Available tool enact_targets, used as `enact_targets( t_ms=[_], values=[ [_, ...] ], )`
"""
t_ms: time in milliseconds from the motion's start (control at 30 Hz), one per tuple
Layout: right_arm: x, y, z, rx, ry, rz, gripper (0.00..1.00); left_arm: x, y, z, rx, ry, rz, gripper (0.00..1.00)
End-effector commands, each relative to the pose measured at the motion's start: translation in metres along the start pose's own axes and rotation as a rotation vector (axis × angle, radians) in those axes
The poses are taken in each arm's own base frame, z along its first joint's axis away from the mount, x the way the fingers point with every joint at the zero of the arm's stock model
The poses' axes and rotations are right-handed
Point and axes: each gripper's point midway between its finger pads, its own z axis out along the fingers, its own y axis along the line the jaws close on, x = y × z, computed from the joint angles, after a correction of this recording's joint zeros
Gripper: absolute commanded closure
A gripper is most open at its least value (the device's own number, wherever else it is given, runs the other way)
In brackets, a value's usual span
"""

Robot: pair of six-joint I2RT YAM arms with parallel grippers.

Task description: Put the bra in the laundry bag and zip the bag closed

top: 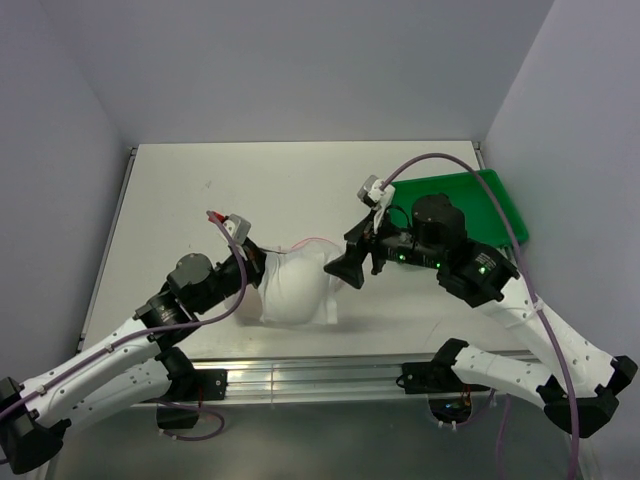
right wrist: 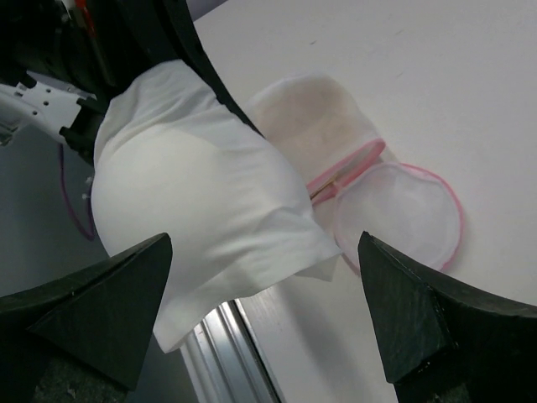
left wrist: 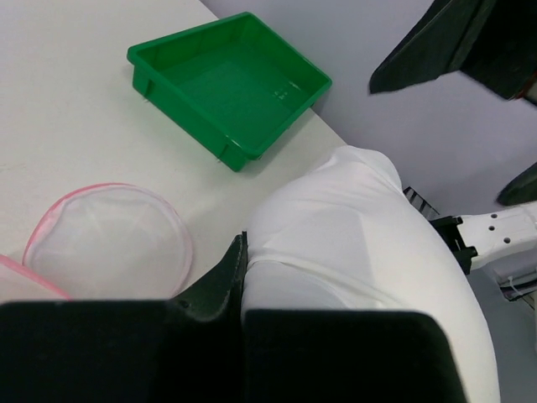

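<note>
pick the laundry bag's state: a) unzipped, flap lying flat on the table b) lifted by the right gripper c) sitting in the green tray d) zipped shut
A: the laundry bag lies open, its pink-rimmed flap flat on the table beside the domed half.

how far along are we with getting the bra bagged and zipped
Done: the left gripper is shut on the bra. In hand: the bra is outside the laundry bag, which lies open behind it. Left: put it in and zip; the right gripper is open and empty.
</note>
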Motion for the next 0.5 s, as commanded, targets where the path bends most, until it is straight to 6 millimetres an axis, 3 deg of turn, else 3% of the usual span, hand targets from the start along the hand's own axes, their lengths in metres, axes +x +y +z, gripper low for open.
enact_targets(
  t_ms=[0,200,267,467],
  values=[
    [-0.013,-0.003,-0.013,0.042,0.001,-0.044,0.01,-0.01,0.001,0.003,-0.029,-0.026,0.029,1.0],
    [-0.021,0.014,0.0,-0.064,-0.003,-0.092,0.02,-0.01,-0.007,0.004,-0.004,-0.027,0.038,1.0],
    [-0.01,0.024,0.01,-0.146,0.039,-0.076,0.02,-0.009,-0.008,0.004,0.001,-0.031,0.035,1.0],
    [0.017,0.024,0.037,-0.218,0.117,-0.035,0.02,-0.013,-0.02,0.002,0.057,-0.039,0.029,1.0]
  ],
)
